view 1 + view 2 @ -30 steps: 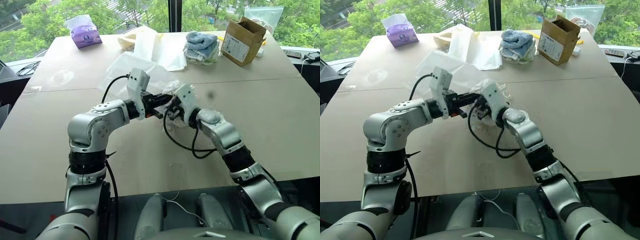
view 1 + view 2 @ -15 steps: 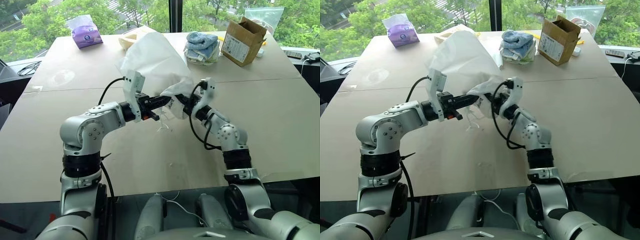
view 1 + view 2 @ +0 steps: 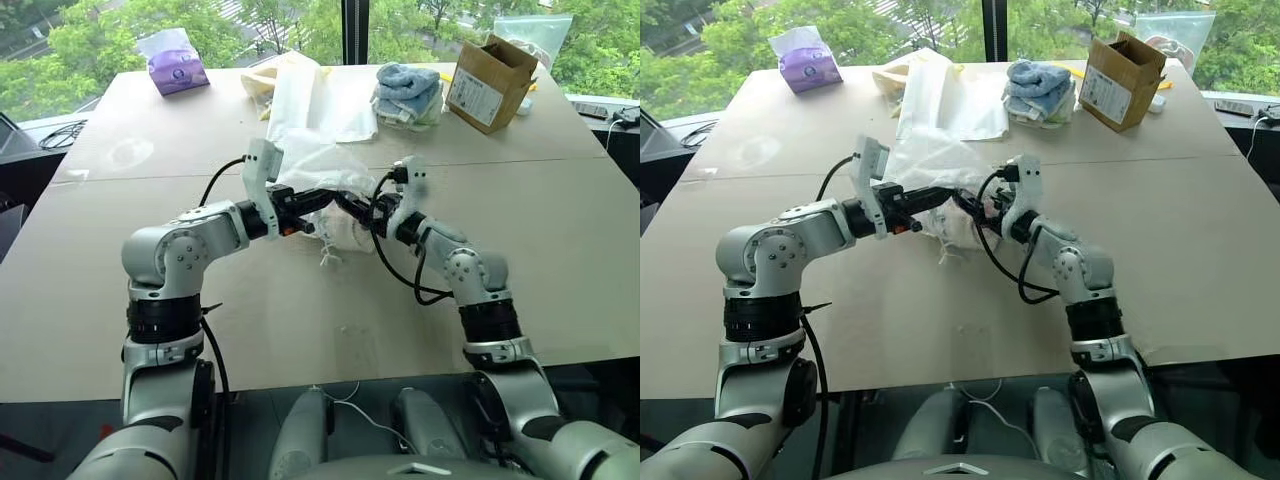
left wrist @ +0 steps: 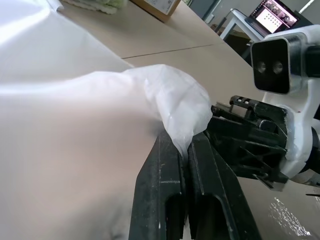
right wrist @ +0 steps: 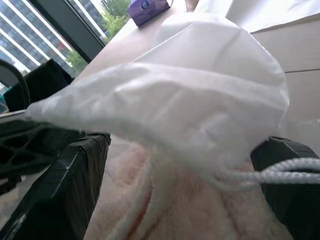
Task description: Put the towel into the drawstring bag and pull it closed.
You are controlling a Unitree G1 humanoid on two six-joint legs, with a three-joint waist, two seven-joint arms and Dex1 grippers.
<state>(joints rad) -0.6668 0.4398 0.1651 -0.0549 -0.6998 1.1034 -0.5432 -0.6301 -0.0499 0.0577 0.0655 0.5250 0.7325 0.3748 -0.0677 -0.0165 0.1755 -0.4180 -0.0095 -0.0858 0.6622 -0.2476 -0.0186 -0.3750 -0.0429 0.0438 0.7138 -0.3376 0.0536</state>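
Observation:
The drawstring bag (image 3: 315,175), thin white fabric, hangs bunched above the table's middle. My left gripper (image 4: 183,145) is shut, pinching a fold of the bag (image 4: 170,100) near its mouth. Facing it, my right gripper (image 5: 180,172) is open, its fingers (image 5: 75,170) spread wide on either side of the bundle. The fluffy off-white towel (image 5: 150,210) lies between those fingers, under the bag's gathered edge (image 5: 200,100). I cannot tell how far into the bag it sits. A white cord (image 5: 270,175) runs past one finger, and cord ends (image 3: 328,255) dangle toward the table.
At the back of the table lie a flat glossy white bag (image 3: 320,95), light blue towels (image 3: 408,90), a cardboard box (image 3: 488,80) and a purple tissue pack (image 3: 175,62). The tan tabletop (image 3: 560,230) stretches to the right of my arms.
The bag, raised and billowing half a second ago, has sunk into a low bunch. My right gripper has let go and opened. The left gripper keeps its pinch.

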